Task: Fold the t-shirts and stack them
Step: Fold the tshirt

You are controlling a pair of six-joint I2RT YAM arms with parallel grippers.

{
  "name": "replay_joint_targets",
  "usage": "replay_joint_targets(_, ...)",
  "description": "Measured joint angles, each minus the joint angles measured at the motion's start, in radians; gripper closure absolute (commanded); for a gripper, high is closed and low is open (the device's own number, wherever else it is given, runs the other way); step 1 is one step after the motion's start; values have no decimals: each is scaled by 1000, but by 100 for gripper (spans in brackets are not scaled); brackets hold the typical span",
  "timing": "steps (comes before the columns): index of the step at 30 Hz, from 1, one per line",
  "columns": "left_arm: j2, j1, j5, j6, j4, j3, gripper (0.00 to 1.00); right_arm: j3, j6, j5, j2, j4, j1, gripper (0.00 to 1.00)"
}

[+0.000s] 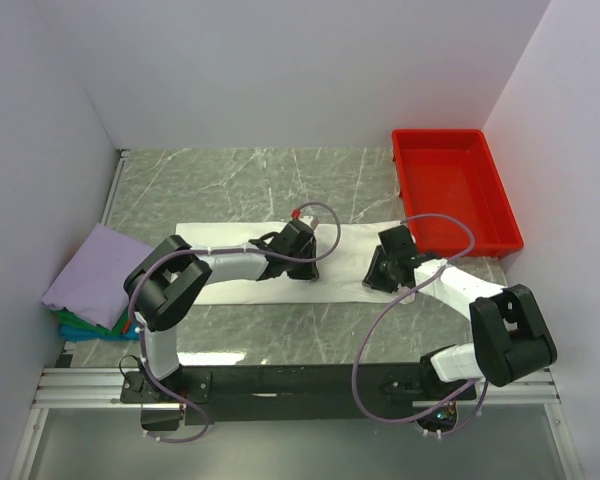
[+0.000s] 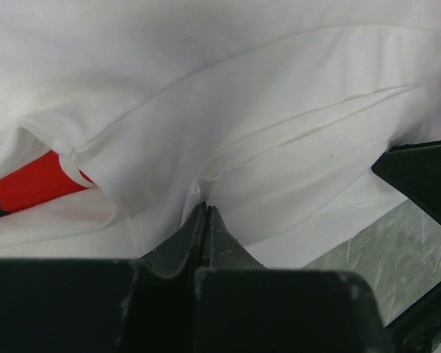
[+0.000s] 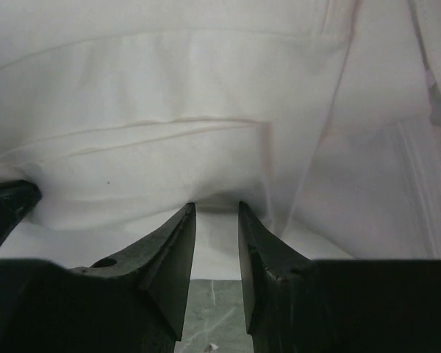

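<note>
Left gripper [image 2: 204,213] clenched on one white t-shirt [image 1: 345,265]; right gripper [image 3: 216,209] slightly parted; three folded t-shirts [image 1: 95,275] stacked; one red tray [image 1: 450,190].

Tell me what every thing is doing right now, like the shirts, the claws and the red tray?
White shirt: spread on the table in a long strip, partly folded.
Left claw: shut, pinching a fold of the white shirt.
Right claw: fingers slightly apart at the shirt's edge; grip unclear.
Purple shirt: folded, top of the pile.
Shirts under it: folded, only green and blue edges show.
Red tray: nothing inside.
</note>
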Motion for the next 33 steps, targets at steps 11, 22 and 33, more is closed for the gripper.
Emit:
replay_joint_targets(11,-20,0,-31,-15,-5,-21,91,-24,6,3,-38,13,-10,59)
replay_joint_targets(22,-314,38,-147,-31,-127,-73,69,132,-3,4,-68,-30,9,47)
replay_joint_targets(33,-378,153,-323,-143,-260,-328,71,247,49,3,235,39,49,48)
